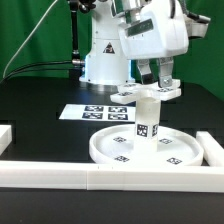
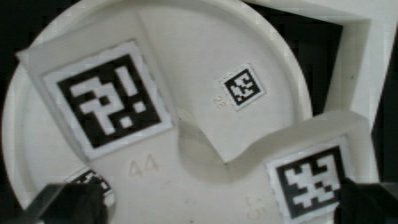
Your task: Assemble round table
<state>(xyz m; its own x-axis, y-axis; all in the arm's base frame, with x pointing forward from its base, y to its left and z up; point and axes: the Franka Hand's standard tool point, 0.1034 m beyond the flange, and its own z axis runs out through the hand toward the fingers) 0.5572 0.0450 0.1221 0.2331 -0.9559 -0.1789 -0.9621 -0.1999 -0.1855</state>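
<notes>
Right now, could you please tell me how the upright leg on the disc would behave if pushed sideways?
The leg looks like stiff plastic, so it should not bend. Standing upright on the disc with the cross piece at its top, it might tip if not fastened, which I cannot tell. Loose, its square body would probably not roll.

1. White rimmed round disc (image 1: 100, 148) lies flat, rim up, square tags dotted across its floor.
2. Short thick square-sided leg (image 1: 147, 120) stands upright at the disc's centre, a tag on its side.
3. Flat cross-shaped piece (image 1: 150, 93) sits level atop the leg, tags on its squared-off ends.
</notes>
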